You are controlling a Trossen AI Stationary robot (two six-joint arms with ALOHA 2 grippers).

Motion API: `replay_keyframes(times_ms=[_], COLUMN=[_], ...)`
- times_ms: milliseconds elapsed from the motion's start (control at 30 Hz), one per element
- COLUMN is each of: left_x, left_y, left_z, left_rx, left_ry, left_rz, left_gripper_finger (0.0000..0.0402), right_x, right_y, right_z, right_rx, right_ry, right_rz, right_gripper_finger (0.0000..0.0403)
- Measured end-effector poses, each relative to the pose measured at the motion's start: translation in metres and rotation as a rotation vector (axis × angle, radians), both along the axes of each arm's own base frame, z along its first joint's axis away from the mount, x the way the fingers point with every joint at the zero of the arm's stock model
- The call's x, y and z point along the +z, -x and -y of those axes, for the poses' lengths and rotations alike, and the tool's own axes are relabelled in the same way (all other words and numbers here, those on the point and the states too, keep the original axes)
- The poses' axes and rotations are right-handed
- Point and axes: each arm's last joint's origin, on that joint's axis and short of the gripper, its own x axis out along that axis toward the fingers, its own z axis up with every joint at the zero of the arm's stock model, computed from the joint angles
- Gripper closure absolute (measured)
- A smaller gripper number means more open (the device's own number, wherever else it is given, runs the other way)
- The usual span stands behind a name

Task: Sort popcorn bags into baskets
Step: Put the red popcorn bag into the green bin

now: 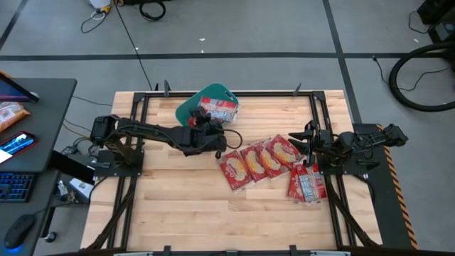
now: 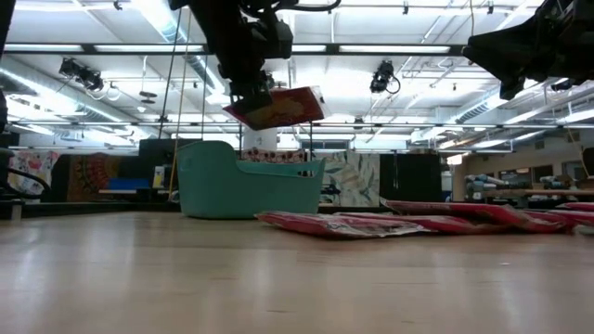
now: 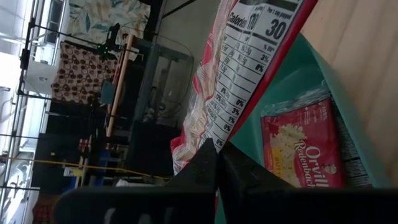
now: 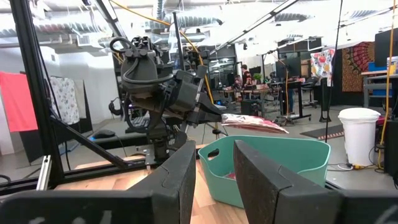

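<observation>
A held bag point(image 3: 249, 74) at the frame's upper centre showed "Calories" and "30"; a bag point(image 3: 301, 152) at lower right read "Orville Redenbacher".

We are seeing one popcorn bag point(image 1: 218, 108) hanging above the basket point(image 1: 186, 108) at the tabletop's point(image 1: 185, 206) far edge, more bags point(image 1: 259, 160) lying to its right.

An open-plan robotics lab: ceiling ducts point(image 4: 180, 12), strip lights point(image 2: 390, 48), other workbenches point(image 4: 261, 93), and floor cables point(image 1: 419, 78).
</observation>
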Motion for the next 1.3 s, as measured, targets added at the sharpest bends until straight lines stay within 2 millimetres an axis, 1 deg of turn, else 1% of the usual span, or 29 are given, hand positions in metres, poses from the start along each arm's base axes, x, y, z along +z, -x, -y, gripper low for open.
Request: replay_keyframes(times_ms=[500,633,733,900,1000,1100,1200,1300], left_x=[0.0,0.001,0.003,0.012,0.008,0.003,-0.003,-0.007], left_y=[0.0,0.0,0.0,0.002,0.011,0.018,0.022,0.022], left_z=[0.0,-0.004,-0.013,-0.04,-0.057,-0.07,-0.076,-0.079], left_rx=[0.003,0.013,0.027,0.085,0.161,0.237,0.284,0.309], left_ry=[0.0,0.004,0.052,0.288,0.399,0.46,0.504,0.507], left_rz=[0.002,0.015,0.048,0.153,0.164,0.166,0.144,0.145], left_gripper_finger=[0.0391,0.0395,0.0396,0.0398,0.0398,0.0397,0.0396,0.0395], right_x=[0.0,0.0,0.0,0.0,0.0,0.0,0.0,0.0], right_y=[0.0,0.0,0.0,0.0,0.0,0.0,0.0,0.0], right_z=[0.0,0.0,0.0,0.0,0.0,0.0,0.0,0.0], right_rx=[0.0,0.0,0.0,0.0,0.001,0.0,0.0,0.0], right_ry=[0.0,0.0,0.0,0.0,0.0,0.0,0.0,0.0], right_rz=[-0.001,0.0,0.0,0.0,0.0,0.0,0.0,0.0], right_gripper_finger=[0.0289,0.0289,0.0289,0.0289,0.0289,0.0289,0.0289,0.0289])
